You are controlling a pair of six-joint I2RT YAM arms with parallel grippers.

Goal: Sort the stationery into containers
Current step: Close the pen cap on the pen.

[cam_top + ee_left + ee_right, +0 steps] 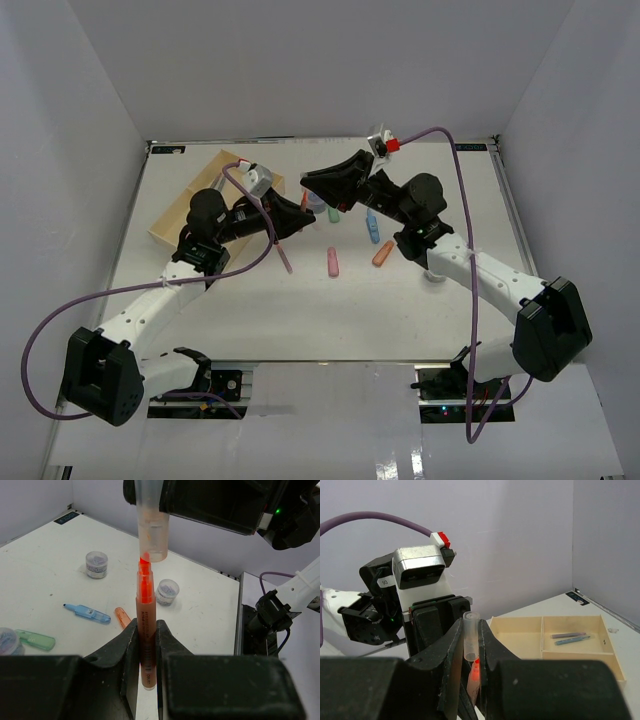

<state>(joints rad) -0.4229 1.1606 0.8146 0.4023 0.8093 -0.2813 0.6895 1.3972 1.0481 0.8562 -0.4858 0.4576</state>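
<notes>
- A small white sticker (384,581) on the left arm's black wrist mount (370,571) seems to read "50".
- The orange marker (145,630) carries fine dark print along its barrel, too small to read.
- The label on the blue marker (87,612) is unreadable.

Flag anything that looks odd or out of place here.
The orange marker in the left gripper is uncapped, its bright tip bare. The right gripper holds the clear cap right at that tip, not seated on the barrel. Nothing looks spilled or broken.

Robot lab cell (white walls (300,60) enclose the table (300,310)).
</notes>
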